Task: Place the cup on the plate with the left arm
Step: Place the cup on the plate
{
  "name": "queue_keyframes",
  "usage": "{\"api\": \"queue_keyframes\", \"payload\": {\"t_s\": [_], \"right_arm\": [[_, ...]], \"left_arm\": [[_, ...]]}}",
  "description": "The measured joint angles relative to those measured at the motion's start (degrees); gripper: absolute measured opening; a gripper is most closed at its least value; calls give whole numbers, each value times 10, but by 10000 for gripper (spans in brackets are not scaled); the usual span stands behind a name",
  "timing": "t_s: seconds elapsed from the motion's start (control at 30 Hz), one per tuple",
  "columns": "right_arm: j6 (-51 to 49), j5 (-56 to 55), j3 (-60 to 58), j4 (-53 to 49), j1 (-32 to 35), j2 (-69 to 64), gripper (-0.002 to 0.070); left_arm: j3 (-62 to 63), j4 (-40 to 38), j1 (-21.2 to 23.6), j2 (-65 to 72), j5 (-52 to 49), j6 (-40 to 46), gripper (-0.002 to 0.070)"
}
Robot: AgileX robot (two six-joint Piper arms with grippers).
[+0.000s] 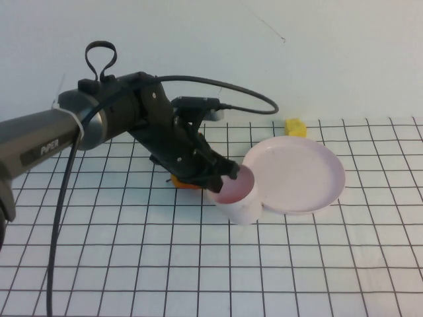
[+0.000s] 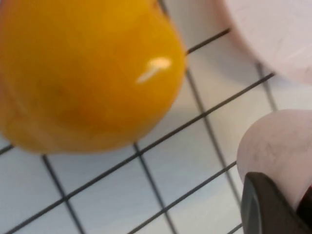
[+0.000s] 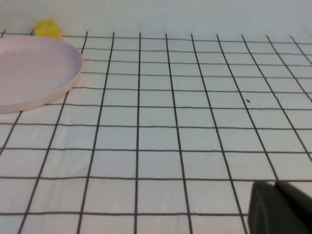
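Cup (image 1: 236, 195) is being clamped at its rim by the left end effector (image 1: 221, 177), touching the plate (image 1: 310, 191); right end effector (image 3: 280, 207) is closed and empty.

Black cabled arm (image 1: 132, 122) (grey "PIPER" tube)

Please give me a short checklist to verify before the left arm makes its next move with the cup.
1. Left gripper at the cup rim: ok.
2. Jaws firmly closed on the cup: cannot tell.
3. Cup upright beside the plate, not on it yet: ok.
4. Plate surface free: ok.
5. Orange object close behind the cup, may be bumped: not ok.
6. Right gripper away from the plate: ok.
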State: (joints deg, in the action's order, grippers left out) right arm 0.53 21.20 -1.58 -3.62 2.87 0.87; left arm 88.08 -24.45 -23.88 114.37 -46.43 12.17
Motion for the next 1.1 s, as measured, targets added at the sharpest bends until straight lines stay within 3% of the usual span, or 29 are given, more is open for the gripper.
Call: {"api": "queue_keyframes", "payload": {"t_s": [0.17,0.37,0.63,1.1], "right_arm": [[0,0,0,0,0,0,-2],[0,0,0,0,0,0,-2],[0,0,0,0,0,0,-2],[0,0,0,0,0,0,-2]], "left_arm": [[46,-58,0,0,40,33,10],[109,-61,-19,17,81,65,10],[224,-51,-38,115,50,64,10],[351,90,-72,215,-41,-11,11]]}}
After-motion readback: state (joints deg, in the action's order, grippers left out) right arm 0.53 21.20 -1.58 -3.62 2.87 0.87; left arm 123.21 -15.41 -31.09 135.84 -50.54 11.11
